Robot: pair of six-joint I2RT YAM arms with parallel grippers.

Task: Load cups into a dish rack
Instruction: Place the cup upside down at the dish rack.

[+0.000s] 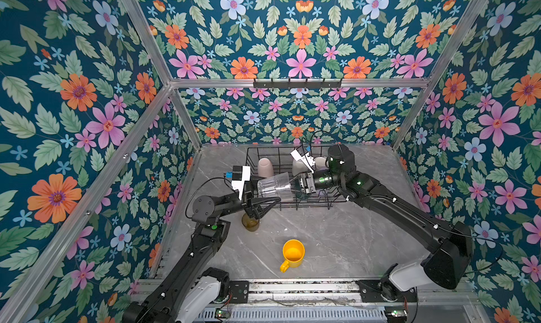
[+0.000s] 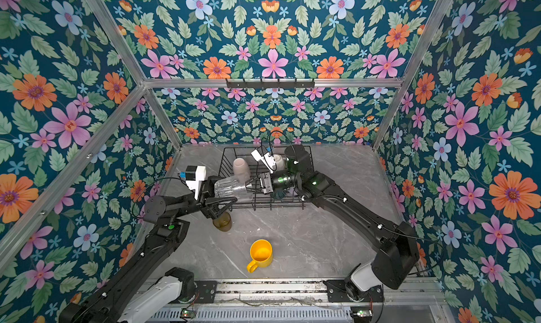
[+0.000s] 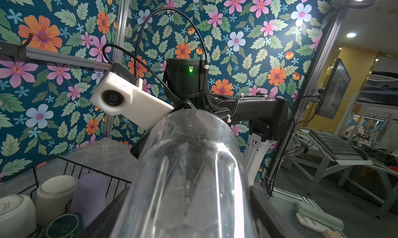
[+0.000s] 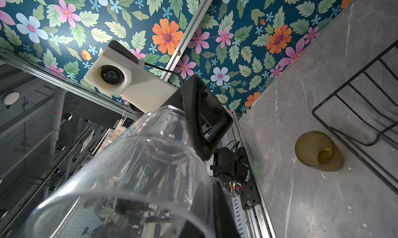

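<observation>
A clear glass (image 1: 275,187) (image 2: 231,187) hangs on its side above the dish rack's (image 1: 248,157) (image 2: 224,157) front left corner, held from both ends. My left gripper (image 1: 268,190) (image 2: 225,188) is closed around its base, with dark fingers (image 3: 112,211) pressed against both sides of the glass (image 3: 189,172). My right gripper (image 1: 289,185) (image 2: 248,185) pinches the wall at the rim of the glass (image 4: 140,172), one finger inside. Upside down in the rack are a pale pink cup (image 1: 265,167), a white mug (image 3: 55,191), a lilac tumbler (image 3: 90,193) and a dark green mug (image 3: 64,226).
An olive-brown tumbler (image 1: 251,223) (image 4: 318,151) stands upright on the grey marble table just in front of the rack, under my left wrist. A yellow mug (image 1: 292,254) (image 2: 260,254) stands upright near the front edge. Floral walls enclose the table.
</observation>
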